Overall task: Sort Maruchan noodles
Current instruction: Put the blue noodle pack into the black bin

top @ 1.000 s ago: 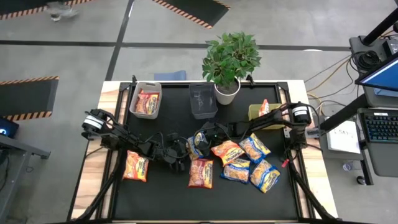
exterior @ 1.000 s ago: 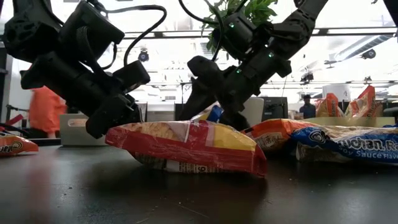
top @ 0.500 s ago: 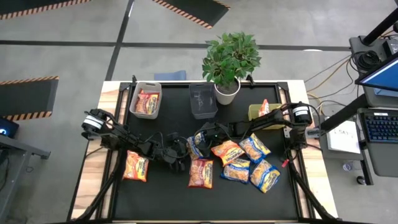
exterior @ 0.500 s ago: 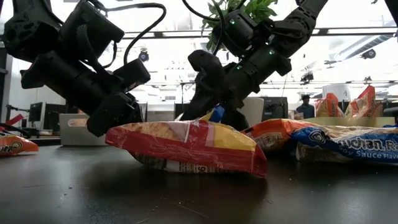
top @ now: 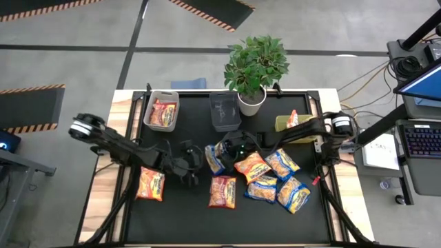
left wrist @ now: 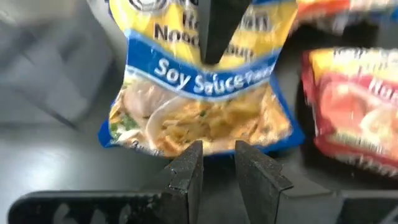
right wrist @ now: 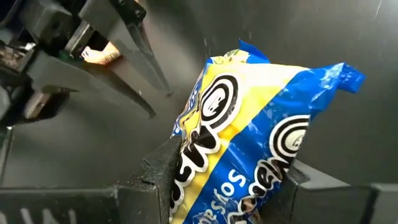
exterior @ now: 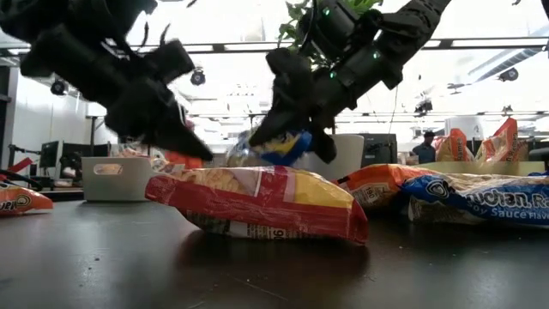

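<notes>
High view: a blue-and-yellow noodle packet (top: 214, 158) sits just left of the frame's centre, pinched in the right tool (top: 220, 153), whose arm reaches in from the right edge of the desk (top: 262, 213). In the low view this packet (exterior: 276, 148) hangs clear of the desk surface, above a red-and-yellow packet (exterior: 257, 202) lying flat. The right wrist view shows the two dark fingers (right wrist: 163, 177) closed on either side of the packet's (right wrist: 249, 143) lower end. The left tool (top: 187, 165) hovers just left of it, empty, its fingers (left wrist: 186, 177) set narrow with a slim gap between them. To the right of the held packet lies a cluster of further packets (top: 272, 178), and one orange packet (top: 151, 183) lies alone at the lower left. At the upper left of the desk a grey bin (top: 161, 110) holds a red-orange packet, a dark bin (top: 224, 110) stands beside it, and a potted plant (top: 253, 65) stands next to that.
</notes>
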Available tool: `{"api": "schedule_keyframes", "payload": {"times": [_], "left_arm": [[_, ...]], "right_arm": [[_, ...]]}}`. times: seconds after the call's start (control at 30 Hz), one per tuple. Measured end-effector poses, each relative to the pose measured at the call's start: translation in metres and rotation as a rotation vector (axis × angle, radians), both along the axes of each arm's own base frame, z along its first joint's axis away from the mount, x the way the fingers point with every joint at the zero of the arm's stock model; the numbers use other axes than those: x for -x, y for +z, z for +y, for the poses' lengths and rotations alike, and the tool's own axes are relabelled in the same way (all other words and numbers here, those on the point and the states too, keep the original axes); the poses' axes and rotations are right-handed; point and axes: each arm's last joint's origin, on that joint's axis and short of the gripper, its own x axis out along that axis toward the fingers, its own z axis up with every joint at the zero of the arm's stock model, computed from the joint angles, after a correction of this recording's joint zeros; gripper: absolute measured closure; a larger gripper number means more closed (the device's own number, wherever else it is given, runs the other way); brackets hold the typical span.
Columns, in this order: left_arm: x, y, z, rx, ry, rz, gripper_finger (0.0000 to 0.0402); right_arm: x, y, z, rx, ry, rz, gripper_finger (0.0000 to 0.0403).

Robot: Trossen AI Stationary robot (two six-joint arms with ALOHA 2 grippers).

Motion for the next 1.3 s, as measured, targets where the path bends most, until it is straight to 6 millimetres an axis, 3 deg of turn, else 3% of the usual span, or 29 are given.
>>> {"api": "schedule_keyframes", "payload": {"times": [0.3, 0.6, 0.77, 1.03, 1.2, 1.3], "left_arm": [[0.021, 0.065, 0.009, -0.179, -0.018, -0.209, 0.0324], [0.044, 0.105, 0.019, -0.307, 0.015, -0.335, 0.0324], [0.049, 0.111, 0.022, -0.328, 0.052, -0.351, 0.0324], [0.042, 0.101, 0.020, -0.335, 0.044, -0.314, 0.0324], [0.039, 0.100, 0.019, -0.288, 0.051, -0.337, 0.0324], [0.039, 0.102, 0.018, -0.262, 0.061, -0.368, 0.0319]], "right_arm": [[0.004, 0.059, -0.009, 0.294, -0.058, 0.005, 0.0250], [-0.011, 0.117, -0.032, 0.626, -0.071, 0.157, 0.0250], [-0.013, 0.131, -0.058, 0.739, -0.040, 0.224, 0.0250], [-0.005, 0.129, -0.101, 0.840, -0.036, 0.322, 0.0250], [-0.001, 0.124, -0.106, 0.806, -0.036, 0.375, 0.0251], [-0.002, 0.126, -0.098, 0.824, -0.006, 0.360, 0.0251]]}}
